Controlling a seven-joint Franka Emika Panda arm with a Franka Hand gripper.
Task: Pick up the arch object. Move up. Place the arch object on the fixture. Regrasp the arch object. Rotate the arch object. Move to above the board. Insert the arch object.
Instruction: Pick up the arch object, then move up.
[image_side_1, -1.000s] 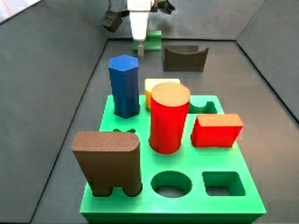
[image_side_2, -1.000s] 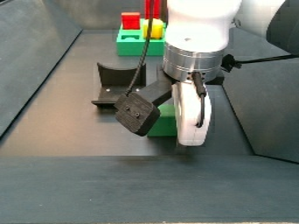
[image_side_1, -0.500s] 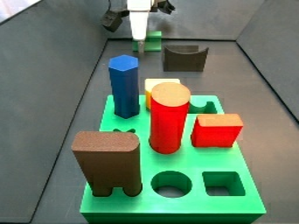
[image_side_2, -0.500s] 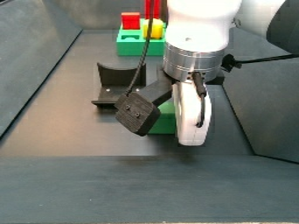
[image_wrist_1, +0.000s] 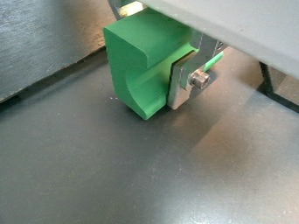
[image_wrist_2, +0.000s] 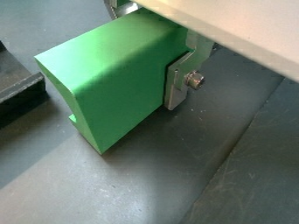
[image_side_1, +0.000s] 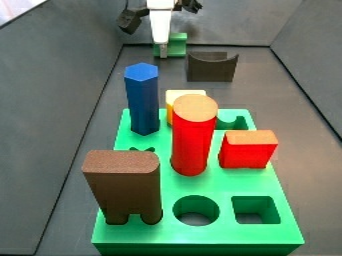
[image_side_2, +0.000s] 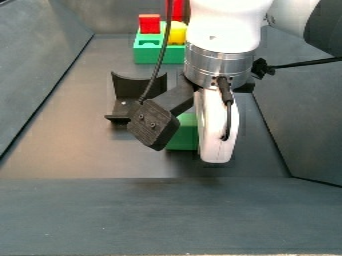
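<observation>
The gripper (image_wrist_2: 176, 66), at the far end of the floor beyond the board (image_side_1: 201, 215), is clamped on the arch object (image_wrist_2: 111, 87); it looks light, rigid, slick; flat faces suit gripping.

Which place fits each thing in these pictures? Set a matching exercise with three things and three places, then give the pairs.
Things:
1. arch object
2. fixture
3. red cylinder

Places:
A. standing upright in the board
B. held between the fingers of the end effector, at the far end of the floor from the board
C. on the floor beside the end effector, nothing resting in its scoop

Pairs: 1-B, 2-C, 3-A
</observation>
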